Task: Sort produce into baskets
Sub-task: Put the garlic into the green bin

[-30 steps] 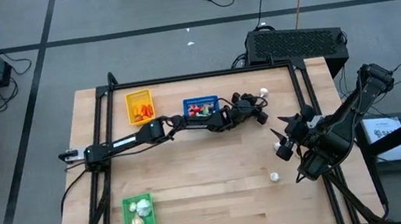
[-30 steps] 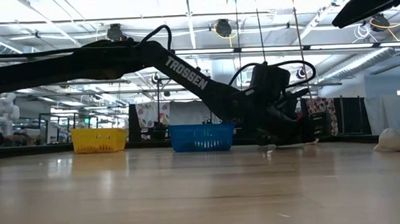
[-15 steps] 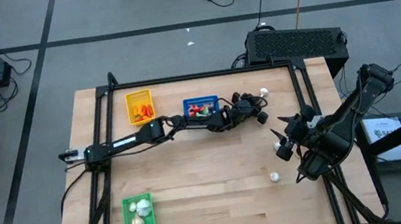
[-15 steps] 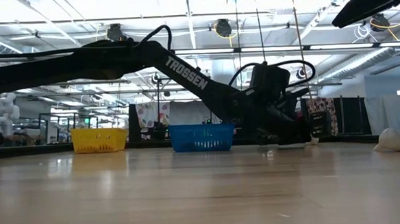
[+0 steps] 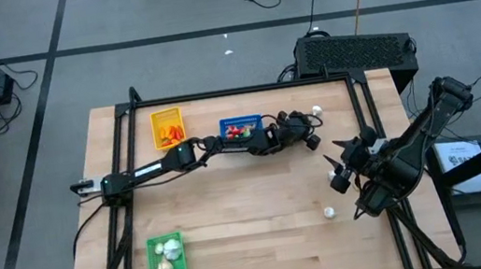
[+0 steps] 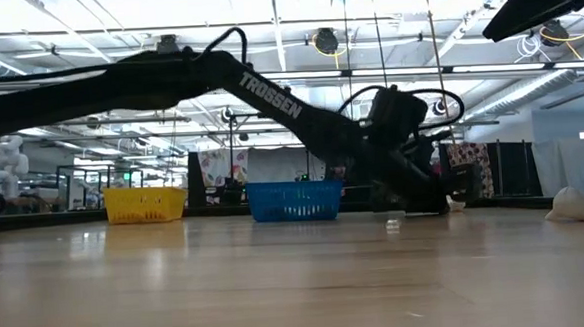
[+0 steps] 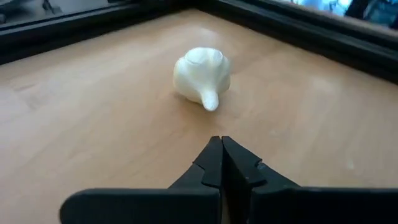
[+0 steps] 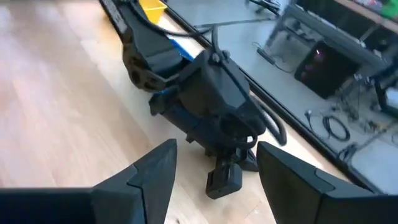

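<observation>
I'm looking down on a pale wooden table [image 5: 234,220] with a black frame round it, standing on a grey floor crossed by dark lines, cables trailing at the far side. My left arm stretches out along the far half, and the left gripper [image 7: 221,160] has its fingers pressed tight together with nothing between them. Right in front of the tips, apart from them, a white garlic bulb [image 7: 201,76] lies on the bare wood near the far right corner. The blue basket [image 5: 242,129] sits at the far edge beside that arm, red pieces in it; the yellow basket [image 5: 168,126] is just left of it with orange pieces inside. Down at the near left, the green basket [image 5: 166,259] holds whitish bulbs. Another bulb [image 5: 329,212] lies loose on the right, near side. My right gripper [image 8: 214,165] hangs above the right side of the table, fingers spread wide, empty. From table height the wood shines, and behind it I see a big hall with ceiling lights, beams and racks.
</observation>
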Robot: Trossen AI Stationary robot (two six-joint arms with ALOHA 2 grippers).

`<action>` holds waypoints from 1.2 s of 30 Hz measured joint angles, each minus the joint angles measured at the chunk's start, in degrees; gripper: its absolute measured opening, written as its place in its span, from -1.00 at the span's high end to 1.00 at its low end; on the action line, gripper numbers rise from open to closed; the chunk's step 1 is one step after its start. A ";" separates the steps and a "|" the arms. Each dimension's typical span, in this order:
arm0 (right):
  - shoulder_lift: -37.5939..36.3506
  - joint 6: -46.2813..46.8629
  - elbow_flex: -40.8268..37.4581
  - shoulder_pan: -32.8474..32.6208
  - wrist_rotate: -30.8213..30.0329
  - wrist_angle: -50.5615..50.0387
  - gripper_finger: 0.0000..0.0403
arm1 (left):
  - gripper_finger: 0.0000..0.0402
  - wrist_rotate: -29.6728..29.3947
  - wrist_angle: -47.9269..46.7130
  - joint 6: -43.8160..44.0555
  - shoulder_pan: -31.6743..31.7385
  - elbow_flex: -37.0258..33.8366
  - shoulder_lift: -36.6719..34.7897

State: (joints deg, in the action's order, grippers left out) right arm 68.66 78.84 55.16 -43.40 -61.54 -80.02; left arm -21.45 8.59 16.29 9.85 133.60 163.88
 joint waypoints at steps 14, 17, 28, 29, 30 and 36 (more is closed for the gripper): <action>-3.76 10.03 0.94 21.77 4.03 -2.95 0.02 | 0.99 0.71 -17.08 -12.01 -4.01 0.00 -9.72; -6.96 5.88 0.94 29.94 10.12 -2.91 0.06 | 0.99 -3.63 -22.87 -14.42 -5.78 0.00 -10.20; -13.75 -28.50 0.96 53.81 28.12 24.55 0.11 | 0.99 -6.94 -35.02 -15.15 -5.94 -0.09 -10.19; -13.60 -32.11 0.96 56.18 30.95 27.27 0.11 | 0.99 -6.36 -35.59 -15.14 -5.67 -0.09 -10.19; -13.25 -34.63 0.96 58.66 32.68 29.30 0.11 | 0.99 -5.67 -36.07 -15.08 -5.48 -0.09 -10.19; -7.10 -41.60 0.74 78.54 38.04 32.09 0.11 | 0.99 -4.05 -35.57 -14.11 -5.67 -0.09 -10.19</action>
State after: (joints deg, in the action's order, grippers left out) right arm 61.56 37.24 55.90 35.14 -23.50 -47.93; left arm -25.50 -26.98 2.17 4.18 133.51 153.69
